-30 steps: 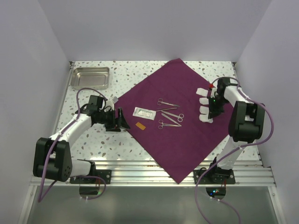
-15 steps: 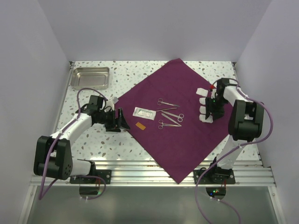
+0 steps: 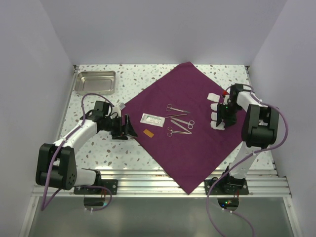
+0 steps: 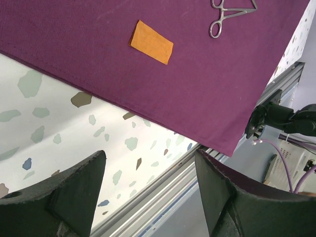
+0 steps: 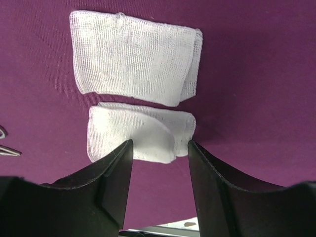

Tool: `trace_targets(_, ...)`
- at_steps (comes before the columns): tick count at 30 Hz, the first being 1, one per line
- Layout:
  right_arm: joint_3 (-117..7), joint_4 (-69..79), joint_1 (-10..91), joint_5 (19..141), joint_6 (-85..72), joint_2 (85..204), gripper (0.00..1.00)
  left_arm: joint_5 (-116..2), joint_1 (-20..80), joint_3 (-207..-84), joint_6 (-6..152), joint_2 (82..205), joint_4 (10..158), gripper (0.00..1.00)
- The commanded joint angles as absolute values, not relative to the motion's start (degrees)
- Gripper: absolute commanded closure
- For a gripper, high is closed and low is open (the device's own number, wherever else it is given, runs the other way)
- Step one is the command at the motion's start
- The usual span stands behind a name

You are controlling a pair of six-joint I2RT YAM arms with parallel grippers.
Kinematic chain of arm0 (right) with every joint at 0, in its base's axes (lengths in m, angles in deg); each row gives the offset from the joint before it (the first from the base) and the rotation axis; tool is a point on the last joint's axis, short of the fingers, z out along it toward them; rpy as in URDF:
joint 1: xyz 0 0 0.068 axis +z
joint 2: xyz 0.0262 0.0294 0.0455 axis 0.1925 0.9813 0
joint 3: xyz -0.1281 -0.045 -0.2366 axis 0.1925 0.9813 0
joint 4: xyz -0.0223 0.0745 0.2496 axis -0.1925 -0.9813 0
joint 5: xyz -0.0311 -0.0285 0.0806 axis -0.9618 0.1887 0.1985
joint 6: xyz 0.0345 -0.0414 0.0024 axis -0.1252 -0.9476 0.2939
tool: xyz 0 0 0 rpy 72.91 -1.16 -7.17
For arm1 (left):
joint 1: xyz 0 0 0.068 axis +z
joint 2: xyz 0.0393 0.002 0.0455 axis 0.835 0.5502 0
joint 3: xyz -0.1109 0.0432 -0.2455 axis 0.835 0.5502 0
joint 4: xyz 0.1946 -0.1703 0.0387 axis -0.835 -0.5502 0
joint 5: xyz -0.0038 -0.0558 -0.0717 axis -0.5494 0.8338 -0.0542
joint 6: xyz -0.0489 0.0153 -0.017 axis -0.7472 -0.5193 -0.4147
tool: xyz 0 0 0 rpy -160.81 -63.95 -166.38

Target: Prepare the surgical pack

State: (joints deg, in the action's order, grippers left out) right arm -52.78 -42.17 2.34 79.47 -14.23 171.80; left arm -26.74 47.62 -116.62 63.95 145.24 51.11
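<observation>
The pack (image 3: 190, 153) is spread flat on the desk (image 3: 98, 148) as a deep purple square turned corner-on. One corner lies toward the far wall and another hangs at the near rail. Its weave appears fine and matte and its edges straight. No fold has been made yet.

Forceps (image 3: 178, 121), a clear packet (image 3: 152, 119) and an orange tab (image 3: 148, 133) are laid near the middle, presumably so that they can be wrapped once the corners are turned in. White gauze pads (image 3: 216, 111) are lined up in a row toward the right corner.

The right hand (image 3: 222, 114) is held low over that row with its fingers spread. In the wrist view one pad (image 5: 133, 133) is straddled by them but not pinched. It is judged that this pad is being lined up for a grasp or nudged into order.

The left hand (image 3: 129, 127) is released too, with its fingers apart over bare desk just beside the cloth's left edge. From there the hem could be caught for a first fold. A steel tray (image 3: 95, 81) is left at the far left corner, well apart from the cloth.
</observation>
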Motion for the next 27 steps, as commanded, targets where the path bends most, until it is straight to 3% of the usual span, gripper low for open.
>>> trace_targets(1, -53.80, -40.37, 2.13, 82.40, -13.64, 173.11, 0.49, -25.65, 48.18, -116.95, 65.13, 144.80, 52.87, 0.23)
trace_targets(14, -52.13, -40.28, 0.55, 78.18, -13.64, 170.03, 0.49, -25.29, 48.18, -116.78, 64.25, 145.24, 53.66, 0.23)
trace_targets(27, -51.95, -39.22, -0.50, 84.77, -13.64, 172.23, 0.52, -25.12, 48.18, -116.69, 64.34, 145.60, 53.84, 0.23)
